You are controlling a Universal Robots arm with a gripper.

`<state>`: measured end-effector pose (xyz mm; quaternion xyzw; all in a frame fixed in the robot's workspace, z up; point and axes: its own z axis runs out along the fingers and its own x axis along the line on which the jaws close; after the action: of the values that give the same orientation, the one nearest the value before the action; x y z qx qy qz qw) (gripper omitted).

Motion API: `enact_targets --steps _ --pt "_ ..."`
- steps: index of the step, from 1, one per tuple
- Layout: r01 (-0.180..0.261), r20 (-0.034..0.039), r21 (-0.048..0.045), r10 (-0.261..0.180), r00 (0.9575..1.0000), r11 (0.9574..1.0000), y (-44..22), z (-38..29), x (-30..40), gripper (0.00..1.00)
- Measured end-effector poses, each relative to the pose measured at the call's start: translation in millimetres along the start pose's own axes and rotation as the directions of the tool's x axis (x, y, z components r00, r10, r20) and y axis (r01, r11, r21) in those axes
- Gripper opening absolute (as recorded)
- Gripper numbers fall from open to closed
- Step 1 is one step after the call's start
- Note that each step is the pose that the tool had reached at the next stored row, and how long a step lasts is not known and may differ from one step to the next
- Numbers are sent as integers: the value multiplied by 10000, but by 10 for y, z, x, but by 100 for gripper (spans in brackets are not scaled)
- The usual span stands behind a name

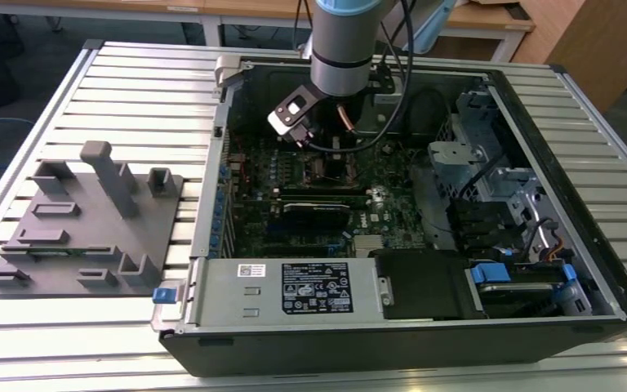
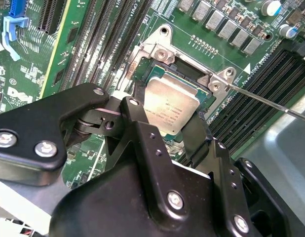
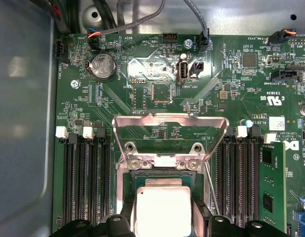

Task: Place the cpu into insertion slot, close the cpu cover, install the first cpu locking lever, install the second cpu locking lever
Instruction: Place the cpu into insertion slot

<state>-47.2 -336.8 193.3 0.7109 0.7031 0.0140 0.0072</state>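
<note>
The cpu (image 2: 170,106) lies with its pale metal face up over the insertion slot (image 2: 184,74), square to the slot's rim; whether it is fully seated cannot be told. The pincer (image 2: 167,117) is drawn in narrow on it, one black finger (image 2: 136,111) against each of two opposite edges of the chip. In the first wrist view the cpu cover (image 3: 142,120) stands swung open at the hinge end of the slot, and the green board shows through its square cut-out. A thin metal locking lever (image 2: 263,98) sticks out free beside the slot, not latched down. Long black memory slots (image 3: 88,182) run along both sides of the slot. In the exterior view the arm (image 1: 341,49) reaches down into an open computer case (image 1: 607,269) over the slot. The case lies on a slatted desk (image 1: 128,82), and a grey fixture plate (image 1: 85,237) rests on the desk well apart from the slot.
</note>
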Motion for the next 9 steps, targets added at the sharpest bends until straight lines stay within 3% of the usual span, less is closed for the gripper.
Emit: enact_targets --steps 9 --pt "-1 0 0 1 10000 10000 -1 20 0 54"
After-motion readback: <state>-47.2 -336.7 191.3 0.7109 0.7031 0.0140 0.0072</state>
